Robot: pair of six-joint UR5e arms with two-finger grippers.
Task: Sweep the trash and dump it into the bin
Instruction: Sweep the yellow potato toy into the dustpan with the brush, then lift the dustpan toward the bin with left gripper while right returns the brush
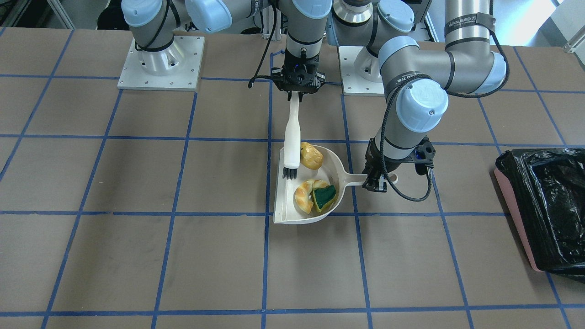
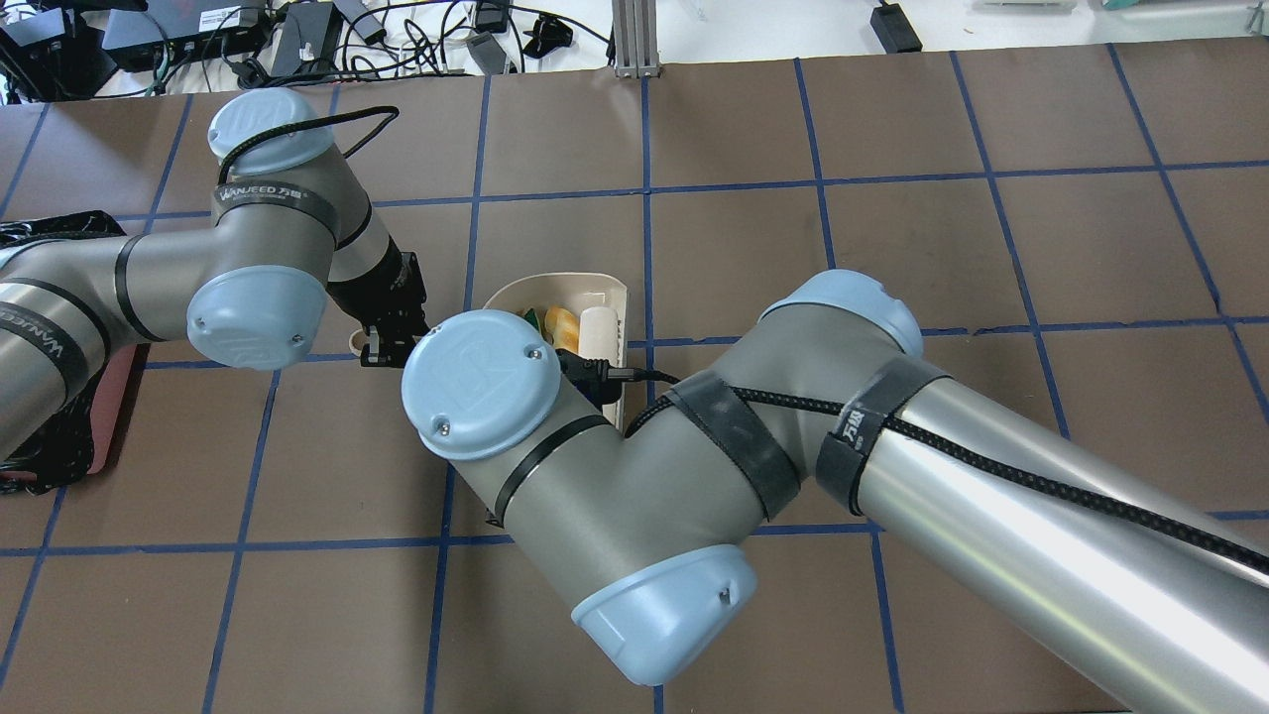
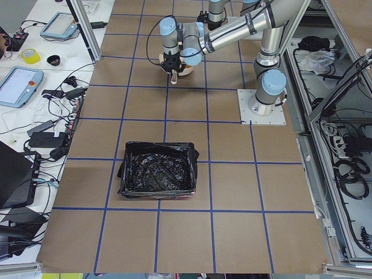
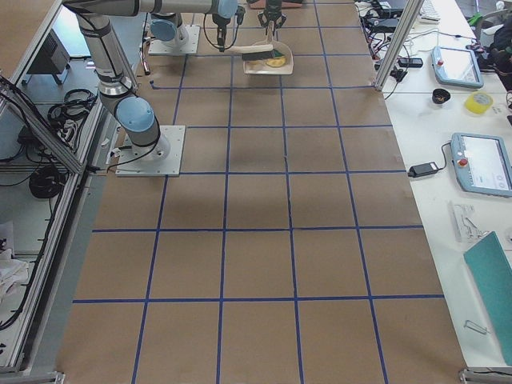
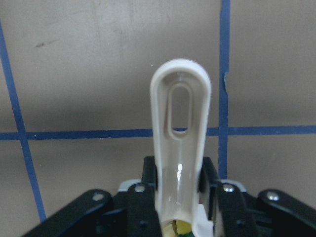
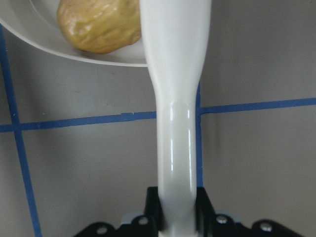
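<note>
- Status: the sweep looks done and the dump has not started. All three trash bits sit in the pan [image 1: 285, 215], and the pan is held up above the tabletop [image 1: 137, 183].
- Bin [image 1: 514, 219]: nearest the front camera, on the robot's left and well apart from the pan. Its mouth faces up with the black liner [image 1: 555, 205] open. The left side view shows no trash in it.
- Croissant [image 1: 301, 195] and sponge [image 1: 325, 196]: touching each other at the pan's near end, against the curved back wall.
- Pan axis: runs side to side across the tabletop. The straight open lip faces the robot's right, and the handle [image 1: 358, 179] points to the robot's left, toward the bin side.
- Left hand [image 1: 375, 184]: clenched on the handle. The left wrist view shows its fingers tight on both sides.
- Potato [image 1: 311, 155]: at the pan's far end, just beside the brush head.
- Brush [image 1: 291, 137]: long axis runs outward from the robot. The bristles [image 1: 289, 172] point away from the base and sit at the pan's lip.
- Right hand [image 1: 299, 93]: farthest back, grasping the end of the brush handle. The right wrist view shows it clamped.
- Left to do, my read: pull the brush clear, keep the pan level, carry it to the robot's left and tip it over the bin. The handle leads that way, so the pan has to be turned or tilted before the lip can pour.
</note>
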